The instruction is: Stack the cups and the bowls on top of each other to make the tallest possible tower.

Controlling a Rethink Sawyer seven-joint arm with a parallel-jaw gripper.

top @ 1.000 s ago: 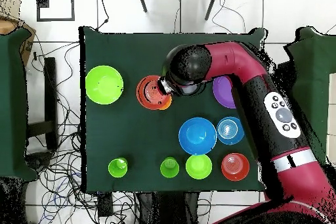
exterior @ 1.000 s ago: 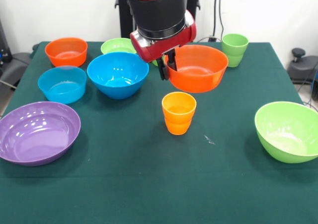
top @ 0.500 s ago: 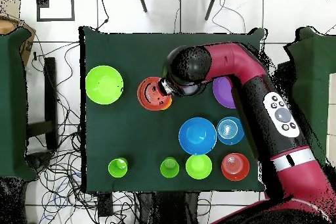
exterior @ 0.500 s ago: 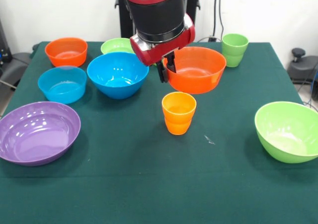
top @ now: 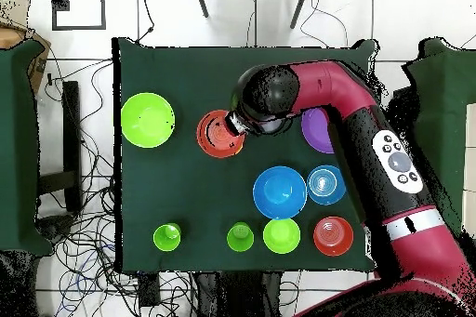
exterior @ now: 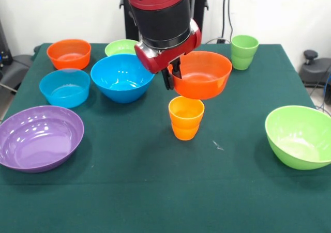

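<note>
My gripper (exterior: 173, 77) is shut on the left rim of a large orange bowl (exterior: 204, 75) and holds it upright in the air, just above and behind an orange cup (exterior: 186, 117) standing mid-table. In the overhead view the held bowl (top: 218, 134) covers the orange cup, with the gripper (top: 232, 127) at its rim. A green cup (exterior: 244, 51) stands at the far right. The overhead view shows two green cups (top: 167, 236) (top: 240, 237). No tower stands.
A blue bowl (exterior: 122, 77), a light blue bowl (exterior: 64, 87), a small orange bowl (exterior: 69, 52) and a small lime bowl (exterior: 121, 47) sit at the far left. A purple bowl (exterior: 39, 137) sits front left, a large lime bowl (exterior: 300, 135) front right.
The gripper has lowered the large orange bowl a little in the front view, and it still hangs over the orange cup. Nothing else moved.
</note>
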